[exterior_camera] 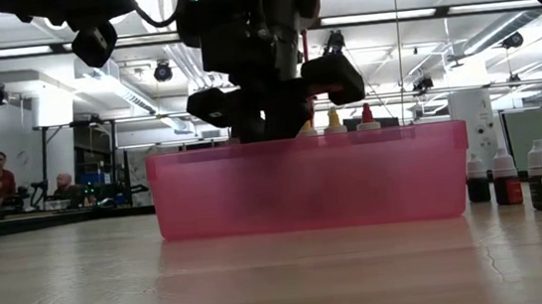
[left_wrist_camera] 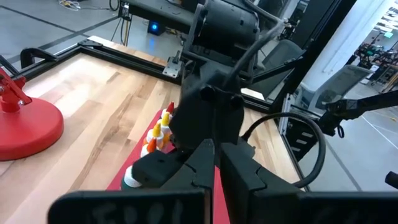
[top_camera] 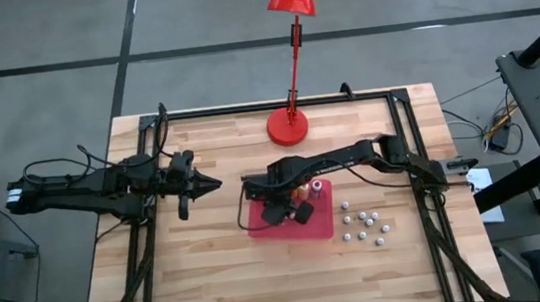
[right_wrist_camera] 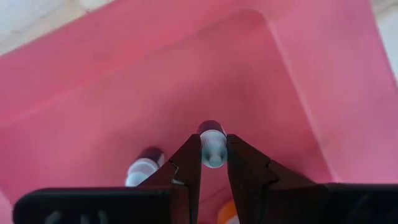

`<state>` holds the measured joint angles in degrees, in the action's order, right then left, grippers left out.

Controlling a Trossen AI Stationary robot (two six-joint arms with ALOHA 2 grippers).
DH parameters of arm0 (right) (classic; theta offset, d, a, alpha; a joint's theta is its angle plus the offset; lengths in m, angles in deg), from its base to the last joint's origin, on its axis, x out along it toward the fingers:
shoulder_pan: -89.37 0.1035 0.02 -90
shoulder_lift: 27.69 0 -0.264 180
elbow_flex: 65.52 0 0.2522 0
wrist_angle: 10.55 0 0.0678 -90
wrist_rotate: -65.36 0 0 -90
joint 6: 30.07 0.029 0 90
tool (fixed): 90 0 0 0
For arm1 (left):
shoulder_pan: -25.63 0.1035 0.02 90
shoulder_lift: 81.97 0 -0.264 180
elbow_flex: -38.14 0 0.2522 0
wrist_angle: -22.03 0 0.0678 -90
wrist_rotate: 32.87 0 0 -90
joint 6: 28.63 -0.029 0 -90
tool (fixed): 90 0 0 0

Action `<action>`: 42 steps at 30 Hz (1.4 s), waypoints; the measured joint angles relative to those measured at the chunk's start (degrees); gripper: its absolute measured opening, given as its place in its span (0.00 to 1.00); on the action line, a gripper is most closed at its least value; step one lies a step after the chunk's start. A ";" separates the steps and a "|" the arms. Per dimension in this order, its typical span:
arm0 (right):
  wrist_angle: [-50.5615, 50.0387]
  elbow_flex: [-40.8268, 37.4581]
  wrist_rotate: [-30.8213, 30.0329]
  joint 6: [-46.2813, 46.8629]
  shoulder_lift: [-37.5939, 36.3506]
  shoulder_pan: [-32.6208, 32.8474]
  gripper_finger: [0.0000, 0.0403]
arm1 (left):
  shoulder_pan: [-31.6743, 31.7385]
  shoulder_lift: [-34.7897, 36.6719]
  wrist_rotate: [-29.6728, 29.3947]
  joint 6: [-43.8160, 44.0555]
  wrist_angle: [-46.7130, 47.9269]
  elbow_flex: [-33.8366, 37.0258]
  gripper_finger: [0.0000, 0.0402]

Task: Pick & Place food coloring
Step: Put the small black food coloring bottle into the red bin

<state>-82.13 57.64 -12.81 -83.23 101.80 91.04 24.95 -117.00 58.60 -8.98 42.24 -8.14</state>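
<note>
Right gripper over the red tray, pinching a small food coloring bottle.

We see the right gripper point(right_wrist_camera: 214, 163) inside the red tray point(top_camera: 320, 228), its fingers clamped on a tiny pale food coloring bottle point(right_wrist_camera: 212, 149); another small bottle point(right_wrist_camera: 143, 168) lies on the tray floor just beside it. More bottles point(exterior_camera: 334, 121) stand at the tray's far side, and several point(top_camera: 366, 223) wait on the table to its right. The left gripper point(top_camera: 205, 186) hovers clenched and empty, left of the tray.
</note>
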 joint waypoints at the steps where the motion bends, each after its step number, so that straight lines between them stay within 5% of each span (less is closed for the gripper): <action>1: -0.27 -0.01 0.02 -0.02 0.00 0.00 0.14 | -0.01 0.00 0.00 -0.05 0.01 0.00 0.00; 42: 0.26 -0.97 -1.79 -0.42 0.04 -0.22 0.14 | -0.01 0.00 -0.04 -0.01 -0.01 0.00 0.00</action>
<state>-81.87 56.67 -14.60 -83.65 101.84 90.82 24.94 -117.00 58.56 -9.00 42.23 -8.14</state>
